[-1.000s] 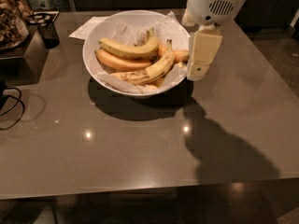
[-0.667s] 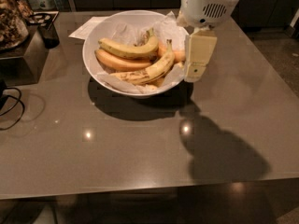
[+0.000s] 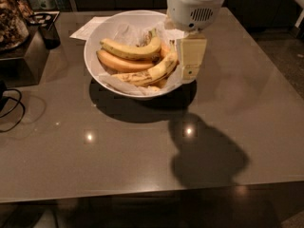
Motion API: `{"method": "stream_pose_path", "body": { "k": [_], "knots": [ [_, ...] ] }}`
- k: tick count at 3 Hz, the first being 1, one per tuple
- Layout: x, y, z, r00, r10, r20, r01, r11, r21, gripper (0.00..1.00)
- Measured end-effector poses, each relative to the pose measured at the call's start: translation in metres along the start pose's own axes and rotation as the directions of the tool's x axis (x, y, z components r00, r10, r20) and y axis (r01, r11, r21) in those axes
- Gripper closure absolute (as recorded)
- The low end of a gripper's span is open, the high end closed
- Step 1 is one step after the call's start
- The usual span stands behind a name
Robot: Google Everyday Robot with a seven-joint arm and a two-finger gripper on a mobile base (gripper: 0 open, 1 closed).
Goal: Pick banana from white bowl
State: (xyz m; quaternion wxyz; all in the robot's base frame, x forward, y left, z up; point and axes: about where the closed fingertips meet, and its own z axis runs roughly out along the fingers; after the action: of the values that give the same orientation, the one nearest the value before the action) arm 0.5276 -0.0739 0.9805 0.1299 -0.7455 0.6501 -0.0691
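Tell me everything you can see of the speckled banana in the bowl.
The speckled banana is the longest of three: curved, dull yellow, with dark brown streaks. It lies at the front of the white bowl on crumpled white paper, against an orange-tinted banana behind it. Its right end rises toward the rim, beside the pincer, which hangs at the bowl's right edge; whether they touch cannot be told.
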Motion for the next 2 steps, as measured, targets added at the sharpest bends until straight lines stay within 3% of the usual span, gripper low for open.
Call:
{"method": "stream_pose_path", "body": {
  "k": [1, 2],
  "knots": [
    [-0.0087, -0.0072, 0.0043, 0.999, -0.047, 0.005, 0.048, 0.9988, -0.008, 0.35],
    [-0.0134, -0.0138, 0.0077, 0.997, -0.070, 0.009, 0.071, 0.9974, -0.013, 0.40]
  ]
}}
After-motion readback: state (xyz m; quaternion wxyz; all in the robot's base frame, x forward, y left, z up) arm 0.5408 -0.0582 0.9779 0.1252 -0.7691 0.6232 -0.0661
